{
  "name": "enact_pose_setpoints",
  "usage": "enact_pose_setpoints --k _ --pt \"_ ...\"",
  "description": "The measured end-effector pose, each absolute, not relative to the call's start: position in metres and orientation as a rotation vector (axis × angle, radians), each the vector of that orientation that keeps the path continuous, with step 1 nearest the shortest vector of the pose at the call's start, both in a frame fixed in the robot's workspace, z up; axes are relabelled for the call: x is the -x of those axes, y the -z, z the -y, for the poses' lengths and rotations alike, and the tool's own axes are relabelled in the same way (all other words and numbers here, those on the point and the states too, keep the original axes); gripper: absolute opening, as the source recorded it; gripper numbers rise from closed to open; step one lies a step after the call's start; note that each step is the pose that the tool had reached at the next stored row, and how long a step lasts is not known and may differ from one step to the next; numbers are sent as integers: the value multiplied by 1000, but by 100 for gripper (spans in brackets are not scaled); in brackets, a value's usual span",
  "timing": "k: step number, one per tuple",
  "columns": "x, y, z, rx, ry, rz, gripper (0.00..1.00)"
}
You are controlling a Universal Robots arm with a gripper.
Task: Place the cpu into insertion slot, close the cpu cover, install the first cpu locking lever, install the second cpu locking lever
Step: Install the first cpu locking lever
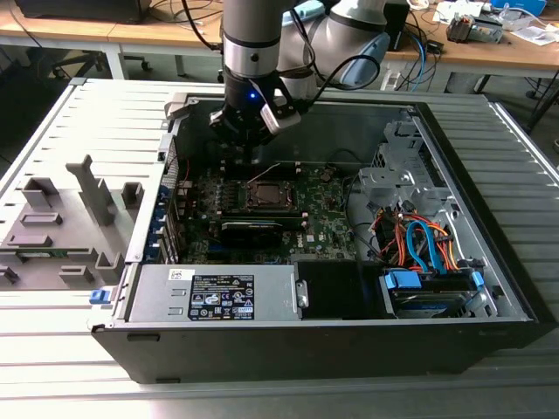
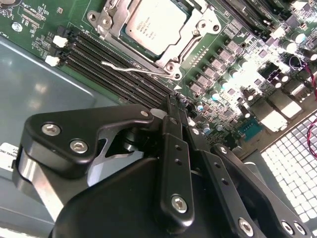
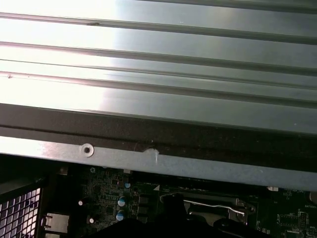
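Looking at how things sit, the gripper (image 1: pixel 247 138) hangs over the far edge of the motherboard (image 1: pixel 327 208), right by the case's far wall (image 1: pixel 349 131). The insertion slot (image 1: pixel 251 199) is nearer the middle of the board, so the work lies toward the case's front edge from the fingertips.

In the second wrist view the two fingers look pressed together with nothing between them, so I'd call it empty-handed.

The cpu (image 2: pixel 156 22) is already seated in the slot. The cpu cover (image 2: pixel 115 17) looks to be down around it, with the silver top showing through the window.

The bit that matters is the locking lever (image 2: pixel 131 68). It's a thin wire rod lying along the slot's edge closest to the gripper, over the long memory slots (image 2: pixel 99 54). That puts it between the fingertips and the cpu, just beside the slot and near the tips. Its long axis runs pretty much crosswise to the way the fingers point.

It looks unlatched to me, since the hooked end stands off from the slot. I can't tell about the other lever from these angles.
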State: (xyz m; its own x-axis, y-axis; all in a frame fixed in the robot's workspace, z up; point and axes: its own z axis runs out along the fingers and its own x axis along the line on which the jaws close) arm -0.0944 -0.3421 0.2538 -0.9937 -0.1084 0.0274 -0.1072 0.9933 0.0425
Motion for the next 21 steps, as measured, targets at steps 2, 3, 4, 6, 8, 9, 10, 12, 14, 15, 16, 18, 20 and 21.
enact_pose_setpoints --k 2,3,4,6,8,9,10,12,14,15,16,18,20,21 --pt "94 -254 342 -168 64 3107 11" --pt "94 -254 342 -168 64 3107 11" --pt "94 -253 342 -168 64 3107 11" --pt "93 -252 342 -170 64 3107 11" --pt "88 -245 342 -182 63 3106 11" --pt "86 -241 342 -185 63 3106 11" --pt "86 -241 342 -185 63 3105 11" --pt "85 -239 342 -186 63 3105 11" --pt "84 -238 342 -186 63 3105 11" --pt "83 -238 342 -186 63 3105 11" --pt "83 -237 342 -186 63 3105 11" --pt "82 -235 342 -186 63 3106 11" --pt "81 -235 342 -186 63 3105 11" --pt "81 -234 342 -186 63 3105 11"
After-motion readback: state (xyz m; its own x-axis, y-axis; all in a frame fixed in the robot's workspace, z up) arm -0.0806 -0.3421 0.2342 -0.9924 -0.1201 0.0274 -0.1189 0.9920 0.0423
